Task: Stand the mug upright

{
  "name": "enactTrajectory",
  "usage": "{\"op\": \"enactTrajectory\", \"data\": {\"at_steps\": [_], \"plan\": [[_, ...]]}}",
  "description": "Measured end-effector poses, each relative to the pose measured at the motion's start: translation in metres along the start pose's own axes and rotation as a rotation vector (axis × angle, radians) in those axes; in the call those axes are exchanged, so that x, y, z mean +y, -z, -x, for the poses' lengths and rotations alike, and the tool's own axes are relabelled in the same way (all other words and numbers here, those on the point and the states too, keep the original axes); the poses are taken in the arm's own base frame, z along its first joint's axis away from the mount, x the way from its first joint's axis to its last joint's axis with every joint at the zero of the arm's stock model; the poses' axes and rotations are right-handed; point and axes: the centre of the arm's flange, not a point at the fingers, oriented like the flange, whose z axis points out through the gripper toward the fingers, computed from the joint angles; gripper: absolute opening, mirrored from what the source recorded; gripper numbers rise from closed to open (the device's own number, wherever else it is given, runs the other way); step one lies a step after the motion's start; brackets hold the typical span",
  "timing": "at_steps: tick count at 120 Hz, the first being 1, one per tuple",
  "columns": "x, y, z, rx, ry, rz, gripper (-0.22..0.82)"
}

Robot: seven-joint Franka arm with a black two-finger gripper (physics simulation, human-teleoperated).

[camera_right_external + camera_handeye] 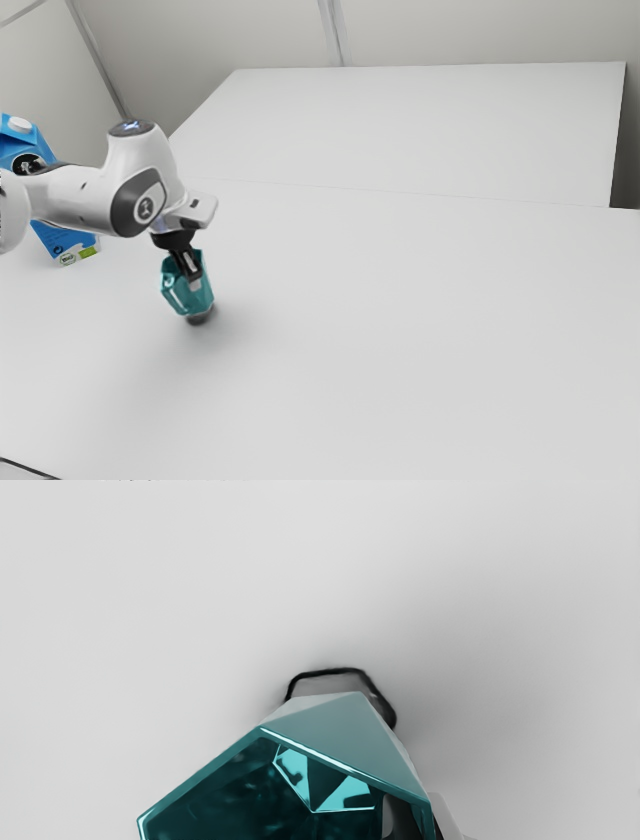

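Pale walls (450, 30) rise behind the white table (420, 330). At the exterior view's left, a blue carton (68, 240) stands partly behind my arm (78, 200); rightward, my gripper (191, 276) is clamped on the wall of the teal mug (203, 300), which tilts above a dark patch (199, 319).

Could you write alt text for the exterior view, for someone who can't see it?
A white robot arm's black gripper holds a tilted, faceted teal mug by its wall, close to a pale table. The arm reaches in from the exterior view's left, where a blue carton stands behind it.
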Motion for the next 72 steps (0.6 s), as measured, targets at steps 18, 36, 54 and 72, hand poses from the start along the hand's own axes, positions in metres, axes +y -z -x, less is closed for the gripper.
{"op": "enactTrajectory", "data": {"at_steps": [18,36,54,72], "plan": [[0.01,-0.006,-0.014,0.0,0.047,0.0,-0.18],[0.018,-0.013,-0.03,0.007,0.083,-0.001,-0.18],[0.027,-0.015,-0.04,0.015,0.109,-0.003,-0.18],[0.031,-0.018,-0.043,0.015,0.14,-0.003,-0.18]]}}
